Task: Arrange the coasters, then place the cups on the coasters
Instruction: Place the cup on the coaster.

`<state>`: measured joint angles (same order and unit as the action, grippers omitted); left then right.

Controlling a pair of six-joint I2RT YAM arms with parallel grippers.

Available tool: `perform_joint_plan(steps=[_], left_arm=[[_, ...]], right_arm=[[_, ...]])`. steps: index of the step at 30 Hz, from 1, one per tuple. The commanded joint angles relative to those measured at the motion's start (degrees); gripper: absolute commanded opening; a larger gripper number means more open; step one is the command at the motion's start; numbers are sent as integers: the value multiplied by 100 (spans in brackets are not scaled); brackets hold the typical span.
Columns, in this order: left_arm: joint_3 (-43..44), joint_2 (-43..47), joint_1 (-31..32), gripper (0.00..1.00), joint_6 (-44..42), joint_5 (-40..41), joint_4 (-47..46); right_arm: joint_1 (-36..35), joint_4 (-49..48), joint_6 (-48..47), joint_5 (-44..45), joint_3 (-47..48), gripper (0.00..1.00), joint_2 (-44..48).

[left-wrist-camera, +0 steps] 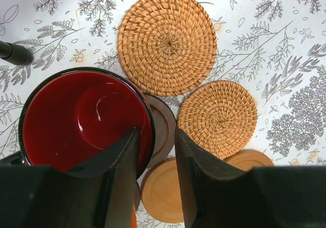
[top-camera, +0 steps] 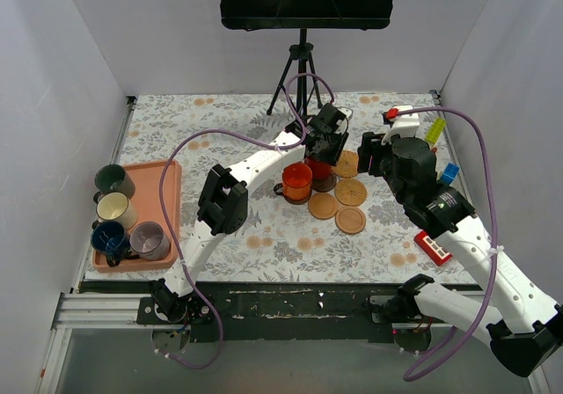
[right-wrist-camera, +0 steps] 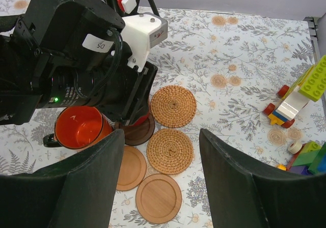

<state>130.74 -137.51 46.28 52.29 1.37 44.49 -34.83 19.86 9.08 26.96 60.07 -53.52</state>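
Observation:
The red cup (left-wrist-camera: 81, 118) stands on a dark brown coaster (left-wrist-camera: 163, 129) at mid-table. My left gripper (left-wrist-camera: 156, 132) is open astride the cup's right rim, one finger inside and one outside, with a gap showing. The orange cup (top-camera: 296, 181) stands just left of the red one. Two rattan coasters (right-wrist-camera: 173, 106) (right-wrist-camera: 169, 150) and two wood coasters (right-wrist-camera: 130, 167) (right-wrist-camera: 158, 198) lie bare to the right. My right gripper (right-wrist-camera: 162, 136) hangs open above them, holding nothing. Dark green (top-camera: 113, 180), cream (top-camera: 115, 207), dark blue (top-camera: 109, 236) and purple-grey (top-camera: 149, 240) cups sit on the pink tray (top-camera: 167, 192).
A music stand's tripod (top-camera: 299, 77) stands at the back centre. Toy blocks (right-wrist-camera: 300, 93) lie along the right side, and a red block (top-camera: 433, 247) lies near the right arm. White walls close in three sides.

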Motion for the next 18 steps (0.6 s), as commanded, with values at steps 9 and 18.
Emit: perform_joint_plan(steps=[9, 18], left_arm=[[163, 585, 48, 43, 0, 180, -63], [-92, 699, 83, 38, 71, 171, 25]], right_arm=[[29, -245, 15, 187, -83, 68, 149], [29, -245, 15, 195, -75, 68, 166]])
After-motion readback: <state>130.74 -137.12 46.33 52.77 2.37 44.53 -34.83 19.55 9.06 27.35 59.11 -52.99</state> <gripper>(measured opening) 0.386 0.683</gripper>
